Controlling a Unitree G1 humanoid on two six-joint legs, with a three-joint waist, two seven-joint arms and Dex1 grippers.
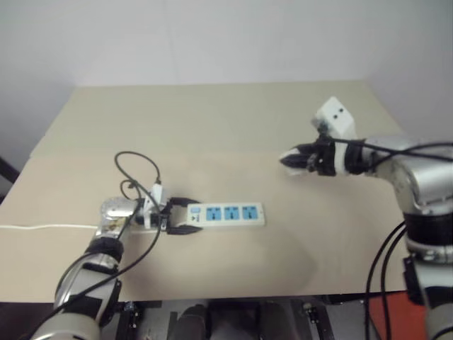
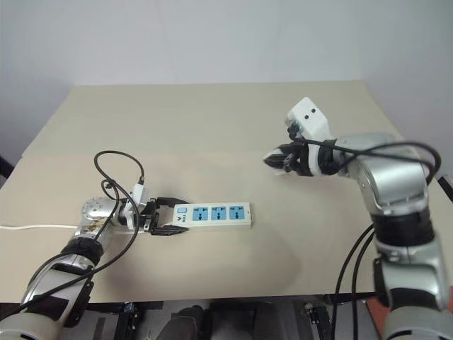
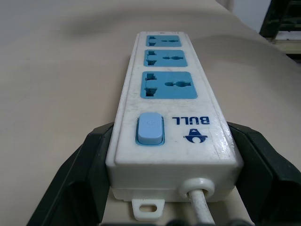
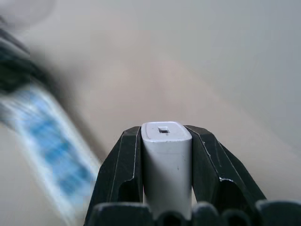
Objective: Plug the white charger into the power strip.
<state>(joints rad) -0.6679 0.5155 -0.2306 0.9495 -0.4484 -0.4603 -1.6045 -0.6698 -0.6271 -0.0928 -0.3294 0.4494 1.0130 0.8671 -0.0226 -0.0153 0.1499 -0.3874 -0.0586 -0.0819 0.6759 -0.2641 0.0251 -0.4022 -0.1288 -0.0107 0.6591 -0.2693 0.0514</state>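
Our left fingers (image 3: 89,174) clamp the switch end of the power strip (image 1: 225,214), lying flat on the surface (image 1: 212,134) at seven o'clock. Our right arm reaches in from three o'clock, raised, fingers (image 4: 124,165) clamped on the white charger (image 4: 166,165), well apart from the strip.

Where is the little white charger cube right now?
The small white rounded charger is pinched between the right gripper's black fingers, held up above the tan table, right of the long white power strip.
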